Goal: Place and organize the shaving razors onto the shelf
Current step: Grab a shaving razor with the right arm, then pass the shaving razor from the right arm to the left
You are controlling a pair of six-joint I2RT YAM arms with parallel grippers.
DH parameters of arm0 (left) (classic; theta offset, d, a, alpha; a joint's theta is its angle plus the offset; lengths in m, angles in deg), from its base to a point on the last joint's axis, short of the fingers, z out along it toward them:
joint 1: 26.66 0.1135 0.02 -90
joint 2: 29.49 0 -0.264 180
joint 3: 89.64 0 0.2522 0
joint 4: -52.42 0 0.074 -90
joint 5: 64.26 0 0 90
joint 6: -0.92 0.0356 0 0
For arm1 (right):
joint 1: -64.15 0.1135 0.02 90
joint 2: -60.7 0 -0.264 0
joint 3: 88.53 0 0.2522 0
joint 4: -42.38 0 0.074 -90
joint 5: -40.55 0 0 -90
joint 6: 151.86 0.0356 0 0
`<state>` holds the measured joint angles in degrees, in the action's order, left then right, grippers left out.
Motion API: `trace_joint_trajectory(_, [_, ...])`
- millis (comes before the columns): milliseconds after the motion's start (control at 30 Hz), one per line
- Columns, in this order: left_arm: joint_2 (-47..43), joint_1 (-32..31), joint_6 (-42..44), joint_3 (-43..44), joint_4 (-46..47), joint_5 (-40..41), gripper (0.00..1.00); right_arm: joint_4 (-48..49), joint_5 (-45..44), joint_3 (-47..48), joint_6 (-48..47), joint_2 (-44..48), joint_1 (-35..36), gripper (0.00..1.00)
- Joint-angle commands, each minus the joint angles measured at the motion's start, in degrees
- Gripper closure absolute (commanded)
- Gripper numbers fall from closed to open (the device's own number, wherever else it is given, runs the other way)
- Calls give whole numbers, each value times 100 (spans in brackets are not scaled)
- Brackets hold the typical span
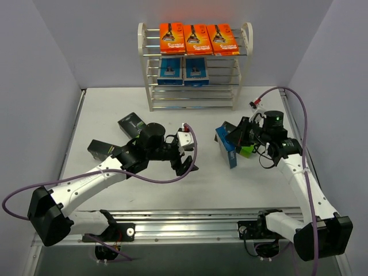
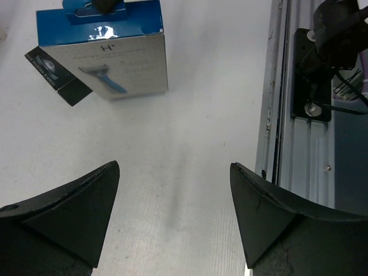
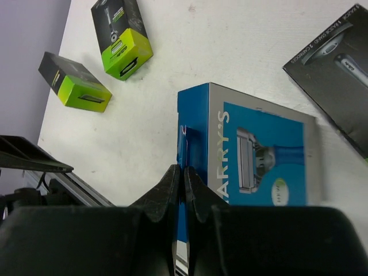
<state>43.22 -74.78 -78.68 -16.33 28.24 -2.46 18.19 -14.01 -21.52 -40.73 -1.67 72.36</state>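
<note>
The white shelf (image 1: 150, 92) stands at the back, with three orange razor packs (image 1: 197, 39) on its top tier and two blue packs (image 1: 183, 71) one tier below. My right gripper (image 1: 234, 140) (image 3: 184, 172) is shut on the edge of a third blue razor pack (image 1: 227, 149) (image 3: 253, 149), which is held in the air above the table. That pack also shows at the top left of the left wrist view (image 2: 100, 52). My left gripper (image 1: 185, 167) (image 2: 172, 169) is open over bare table, nothing between its fingers. Two black-and-lime boxes (image 1: 131, 123) (image 1: 103, 149) lie behind the left arm.
A third black-and-lime box (image 1: 247, 151) (image 3: 339, 75) lies below the held pack, under the right wrist. The two boxes on the left also appear in the right wrist view (image 3: 121, 37) (image 3: 75, 83). A metal rail (image 2: 276, 115) runs along the table's near edge.
</note>
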Motion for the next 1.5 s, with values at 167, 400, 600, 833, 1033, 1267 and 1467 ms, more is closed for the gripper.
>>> trace_joint_trajectory(167, [-459, 30, 51, -4, 154, -1090, 13, -1434, 235, 1152, -1189, 146, 462, 100])
trace_joint_trajectory(400, [-749, 31, 182, -128, 242, -1345, 13, -1971, 726, 1705, -1691, 216, 849, 100])
trace_joint_trajectory(600, [-723, 31, 253, -102, 128, -1512, 13, -2366, 1088, 2136, -1910, 260, 1183, 100])
trace_joint_trajectory(833, [-767, 31, 305, -84, 75, -1355, 13, -2682, 1062, 2215, -1981, 498, 1456, 100])
trace_joint_trajectory(1033, [-872, 92, 402, -75, -13, -871, 12, -2735, 1158, 2198, -1972, 585, 1579, 100])
trace_joint_trajectory(1267, [-715, 232, 139, -128, 320, -1134, 10, -2762, 1176, 2137, -1981, 577, 1789, 100])
trace_joint_trajectory(1467, [-434, 408, -283, -198, 821, -1986, 8, -2534, 1430, 2084, -1928, 603, 2000, 100])
